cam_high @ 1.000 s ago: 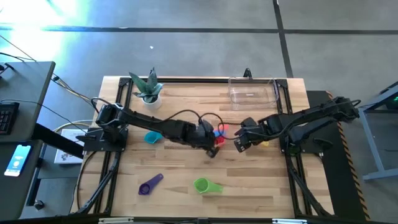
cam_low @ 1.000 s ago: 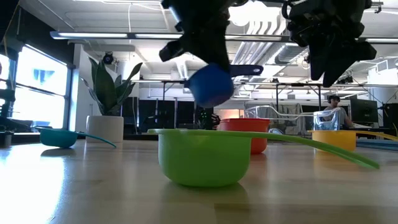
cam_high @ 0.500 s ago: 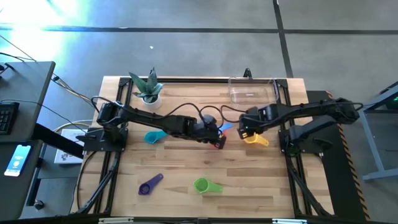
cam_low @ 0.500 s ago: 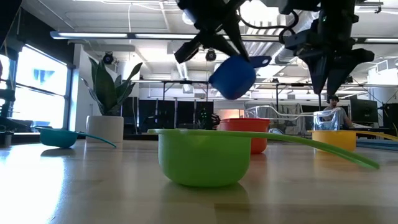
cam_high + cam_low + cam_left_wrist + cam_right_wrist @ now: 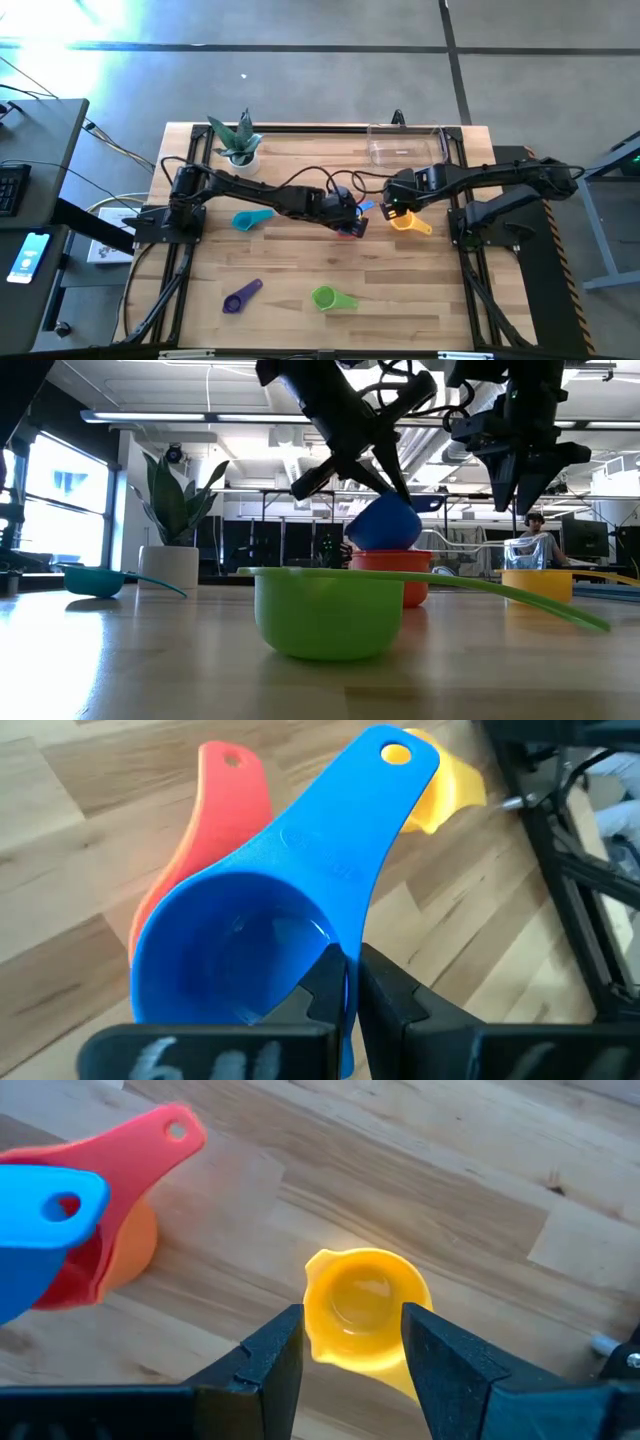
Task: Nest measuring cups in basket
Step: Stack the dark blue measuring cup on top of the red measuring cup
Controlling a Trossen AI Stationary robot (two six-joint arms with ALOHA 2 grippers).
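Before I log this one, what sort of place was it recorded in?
Probably a robotics lab or workshop in an open industrial space. The wooden table stands on polished concrete, exposed ducts and strip lights run overhead, and a person sits at monitors behind further workbenches.

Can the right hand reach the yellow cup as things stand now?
Probably yes. The right hand hangs open right above the yellow cup, with nothing between them. The left hand, shut on the blue cup, is off to the side.
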